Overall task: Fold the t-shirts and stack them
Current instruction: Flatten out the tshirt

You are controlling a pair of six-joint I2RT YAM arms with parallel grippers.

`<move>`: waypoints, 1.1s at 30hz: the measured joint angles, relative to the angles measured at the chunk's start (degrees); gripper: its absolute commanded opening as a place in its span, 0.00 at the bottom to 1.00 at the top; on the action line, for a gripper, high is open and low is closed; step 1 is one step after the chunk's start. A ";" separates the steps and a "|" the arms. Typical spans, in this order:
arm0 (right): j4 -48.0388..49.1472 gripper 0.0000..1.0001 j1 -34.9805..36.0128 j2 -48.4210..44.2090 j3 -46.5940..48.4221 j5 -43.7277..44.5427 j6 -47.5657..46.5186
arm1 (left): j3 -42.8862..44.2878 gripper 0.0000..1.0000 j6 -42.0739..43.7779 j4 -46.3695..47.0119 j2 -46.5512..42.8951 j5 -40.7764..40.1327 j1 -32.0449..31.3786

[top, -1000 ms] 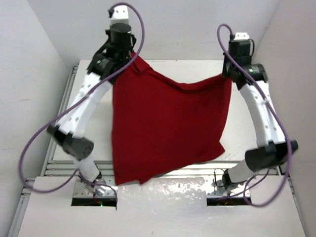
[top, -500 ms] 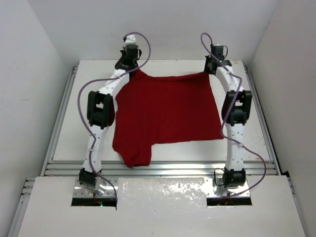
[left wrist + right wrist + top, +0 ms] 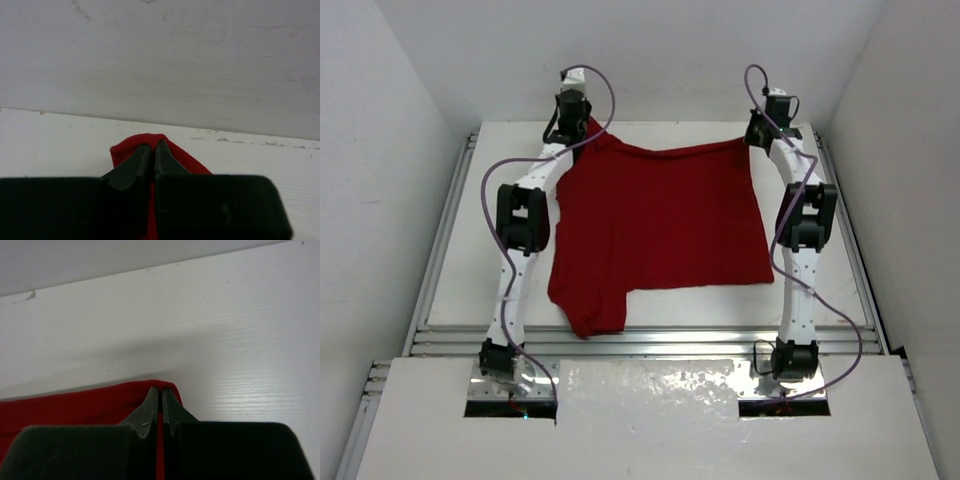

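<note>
Clamped shut with the left gripper (image 3: 152, 145) on a far corner of the t-shirt (image 3: 660, 220) at eleven o'clock; clamped likewise with the right gripper (image 3: 160, 390) on the corner at one o'clock; spread flat over the table (image 3: 450, 290), near end trailing toward seven o'clock, far edge stretched between the grips; probably soft, light, limp, prone to sag and wrinkle; best taken at corners or hem, pinched fully.

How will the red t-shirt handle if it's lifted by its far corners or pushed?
Probably floppy: the t-shirt sags along its far edge between the left pincer and right pincer, each shut on a corner. Likely light, since fingertip pinches hold it. Pushed, it would probably bunch, as it puckers at the left pincer.
</note>
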 measured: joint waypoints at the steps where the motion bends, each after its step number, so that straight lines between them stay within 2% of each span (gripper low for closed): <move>1: -0.11 0.00 -0.37 0.00 -0.04 -0.74 0.31 | 0.52 0.00 -0.42 -0.57 0.02 0.39 0.42; 6: -0.02 0.00 -2.01 -0.09 -0.52 -3.23 1.46 | 3.67 0.00 -2.97 -3.08 0.09 4.42 1.77; 11: 0.76 0.00 -3.23 -2.36 -7.08 -5.86 3.63 | 1.60 0.00 -8.50 -5.88 -0.66 10.27 2.43; 17: -1.16 0.00 -3.76 -3.48 -8.81 -9.20 5.07 | 1.60 0.00 -14.49 -14.56 -0.90 15.93 2.43; 21: -2.67 0.00 -3.76 -8.59 -14.03 -11.93 6.38 | 0.90 0.00 -17.44 -19.76 -3.37 17.68 2.45; 24: -2.25 0.00 -2.78 -18.45 -24.94 -13.60 7.89 | -5.05 0.00 -19.10 -24.11 -11.32 19.28 2.40; 27: -3.13 0.00 0.22 -31.91 -35.12 -14.43 9.70 | -7.45 0.00 -19.58 -29.92 -22.27 19.34 1.49; 30: -5.95 0.00 4.09 -45.59 -39.06 -13.73 10.91 | -6.95 0.00 -19.78 -34.38 -34.84 18.23 -0.59; 33: -8.83 0.00 6.80 -60.28 -38.91 -12.68 11.28 | -5.49 0.00 -19.91 -37.27 -48.43 18.03 -4.15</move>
